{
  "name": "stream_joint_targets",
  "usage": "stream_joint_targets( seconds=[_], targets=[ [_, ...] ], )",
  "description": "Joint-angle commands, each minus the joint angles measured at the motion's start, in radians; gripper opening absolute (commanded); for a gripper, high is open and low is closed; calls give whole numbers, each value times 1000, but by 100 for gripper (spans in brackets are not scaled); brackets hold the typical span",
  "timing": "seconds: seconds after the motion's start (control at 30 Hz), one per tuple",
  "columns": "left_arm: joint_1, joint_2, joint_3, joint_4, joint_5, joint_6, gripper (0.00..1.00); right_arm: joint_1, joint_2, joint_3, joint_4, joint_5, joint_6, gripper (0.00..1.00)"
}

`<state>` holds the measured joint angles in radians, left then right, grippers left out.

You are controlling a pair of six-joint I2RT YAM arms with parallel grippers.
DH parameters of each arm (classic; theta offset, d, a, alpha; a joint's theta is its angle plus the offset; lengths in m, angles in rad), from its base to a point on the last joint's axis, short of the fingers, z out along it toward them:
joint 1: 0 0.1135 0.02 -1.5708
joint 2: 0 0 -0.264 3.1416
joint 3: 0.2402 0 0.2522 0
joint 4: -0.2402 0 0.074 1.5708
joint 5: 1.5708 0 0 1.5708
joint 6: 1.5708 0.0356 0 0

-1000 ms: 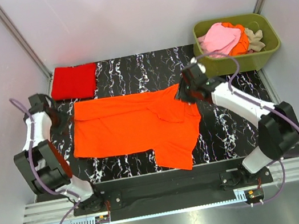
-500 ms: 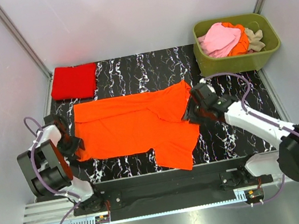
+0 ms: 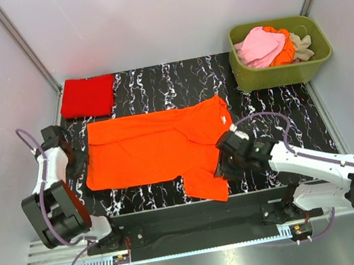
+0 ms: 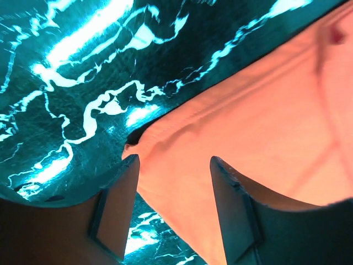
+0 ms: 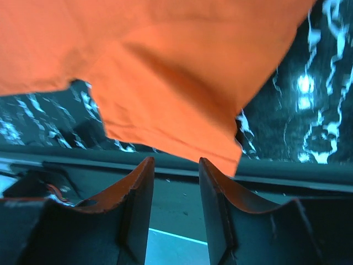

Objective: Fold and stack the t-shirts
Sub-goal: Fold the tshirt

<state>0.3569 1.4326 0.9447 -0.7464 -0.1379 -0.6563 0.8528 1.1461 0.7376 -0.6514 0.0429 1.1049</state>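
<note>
A bright orange t-shirt (image 3: 156, 151) lies spread on the black marbled table, its small white neck label (image 3: 223, 121) at the right and one sleeve (image 3: 207, 180) reaching the near edge. My left gripper (image 3: 78, 165) is at the shirt's left edge. In the left wrist view it (image 4: 174, 160) is open, with the shirt's corner (image 4: 182, 165) lying between the fingers. My right gripper (image 3: 222, 164) is over the near sleeve. In the right wrist view it (image 5: 175, 161) is open just below the sleeve hem (image 5: 182, 138). A folded red t-shirt (image 3: 87, 96) lies at the back left.
An olive-green tub (image 3: 258, 77) stands at the back right, holding pink (image 3: 260, 45), orange (image 3: 285, 51) and beige (image 3: 301, 45) t-shirts. The table's front rail (image 3: 177, 209) runs just below the sleeve. White walls close in both sides.
My right gripper has travelled from the shirt's neck corner down to the near sleeve, and the neck area now lies flat. My left gripper swung down to the shirt's left edge.
</note>
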Motion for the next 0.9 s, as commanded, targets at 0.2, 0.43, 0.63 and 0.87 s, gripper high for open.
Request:
stream_joint_targets(
  seconds=[0.2,0.43,0.63,0.87],
  targets=[
    [-3,-191,-47,-22,52,-85,59,239,15,-69,-89,113,303,44],
    [-3,-259,-43,-27,66,-94,59,302,67,-86,-83,181,392,45],
    [-3,-244,-66,-25,64,-74,61,304,99,-99,-67,181,424,46],
    [-3,-231,-64,-24,69,-62,61,302,116,-152,4,161,480,46]
  ],
)
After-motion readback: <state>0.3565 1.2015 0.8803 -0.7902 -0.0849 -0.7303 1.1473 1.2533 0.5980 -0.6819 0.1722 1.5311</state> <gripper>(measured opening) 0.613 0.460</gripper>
